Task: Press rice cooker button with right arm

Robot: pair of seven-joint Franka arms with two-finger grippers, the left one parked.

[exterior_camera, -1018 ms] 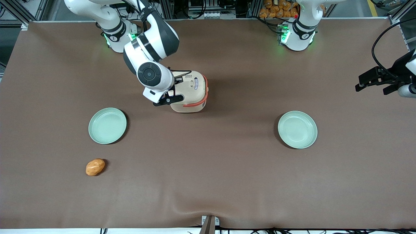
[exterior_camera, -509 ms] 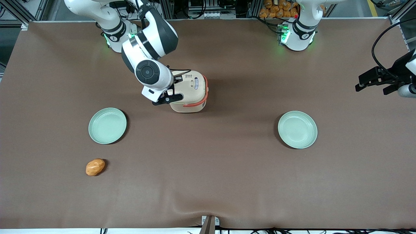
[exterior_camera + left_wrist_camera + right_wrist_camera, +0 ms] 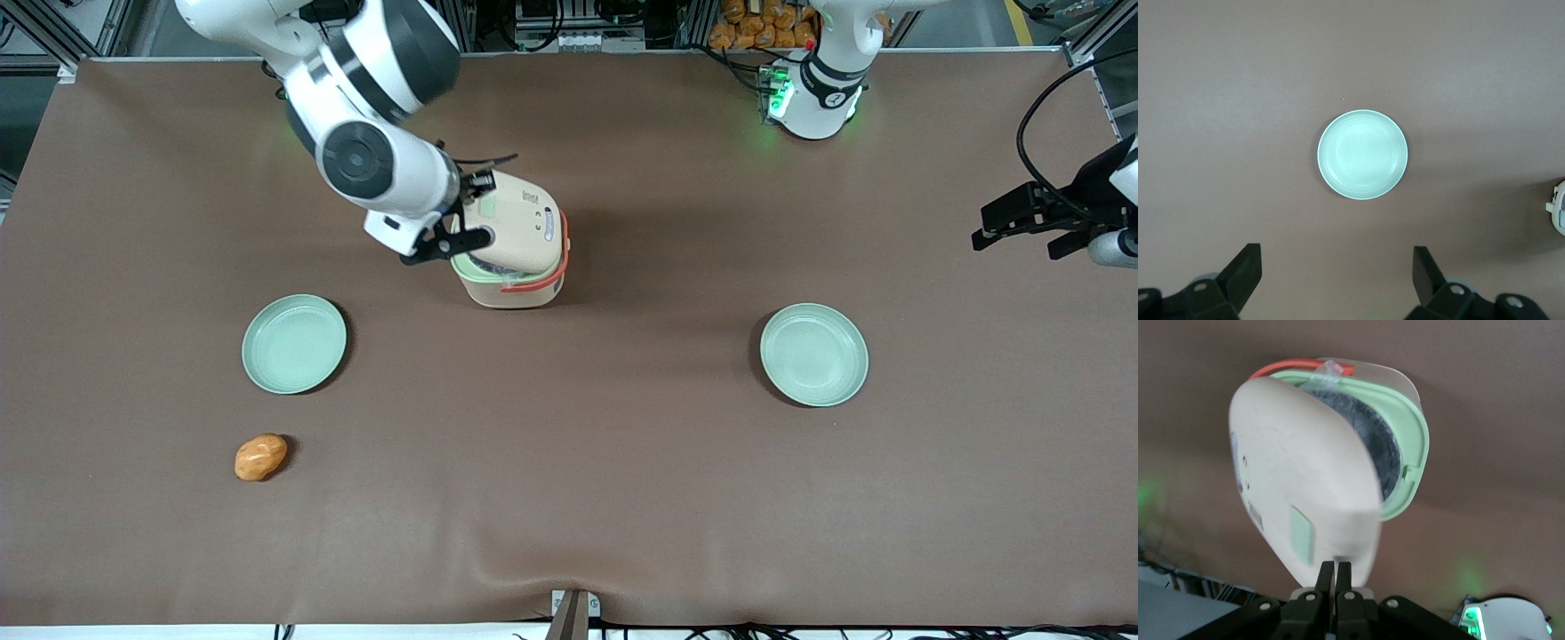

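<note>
The rice cooker (image 3: 514, 258) stood mid-surface between the two plates, its cream lid (image 3: 1305, 500) tilted open over the grey pot. The button (image 3: 1302, 534) lay on that lid, just ahead of the gripper (image 3: 1335, 575) (jaws pressed together). The right arm (image 3: 373, 133) hung bent above the cooker, wrist angled down toward the lid.

Smooth cream plastic on the rice cooker (image 3: 516, 244), its pale-green button (image 3: 1301, 535) matt. The desk (image 3: 622, 498) wears a brown, matt, cloth-like cover. Glossy white shell on the right arm (image 3: 373, 98); the black gripper (image 3: 1336, 577) looks matt plastic, at the lid's edge.
</note>
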